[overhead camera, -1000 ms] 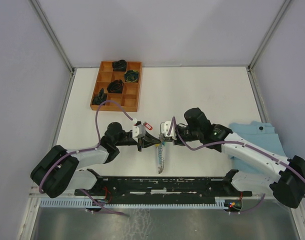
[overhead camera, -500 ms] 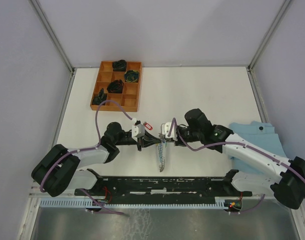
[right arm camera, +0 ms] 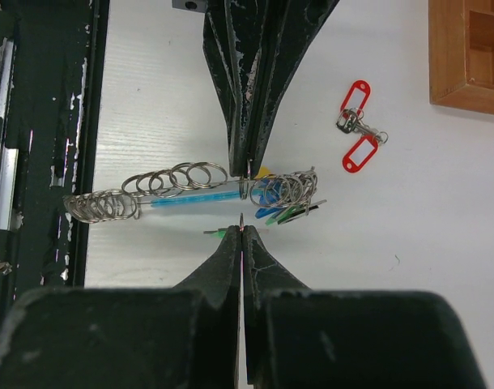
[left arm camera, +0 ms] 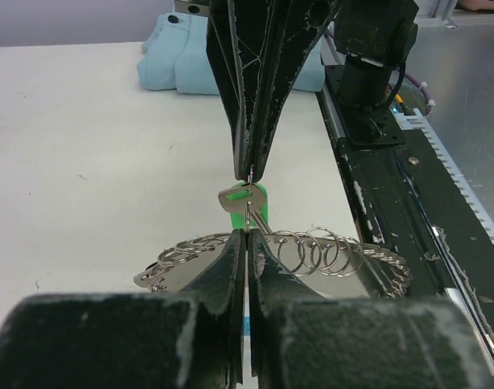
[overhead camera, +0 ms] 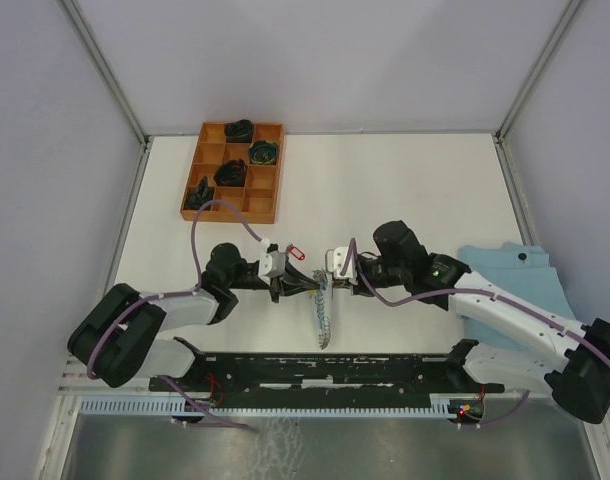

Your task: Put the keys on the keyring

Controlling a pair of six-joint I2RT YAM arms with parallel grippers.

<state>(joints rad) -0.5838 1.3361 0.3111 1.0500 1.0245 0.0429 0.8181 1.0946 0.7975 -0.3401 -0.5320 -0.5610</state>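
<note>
- The green-tagged key (left arm camera: 245, 203) hangs between the two claw tips, just above the keyring (left arm camera: 328, 253). The keyring is held up off the worktop (overhead camera: 405, 190) in the left claw's tips, with its light-blue sleeve (right arm camera: 194, 197) running along its length.
- The left claw (left arm camera: 247, 233) is fully closed, and a thin strand of the keyring's wire runs into its tips. The right claw (right arm camera: 241, 225) is fully closed too and holds the green-tagged key. Only the right claw appears to pinch the key, while the left one pinches the keyring.
- The step in hand looks like threading this key onto one of the small wire loops strung along the keyring.
- To do it well, one claw should hold the keyring steady while the other does the feeding. Pulling from both sides would twist the thin wire.
- The tips should come down onto one loop only. The loops crowd together near the tagged end, so a loop standing clear is the safer target.
- The floppy keyring will swing if pushed, so motion should be slow and along its length.
- The red-tagged keys (right arm camera: 356, 130) lie apart on the worktop, not yet on the keyring. They sit between it and the wooden tray (overhead camera: 262, 205).
</note>
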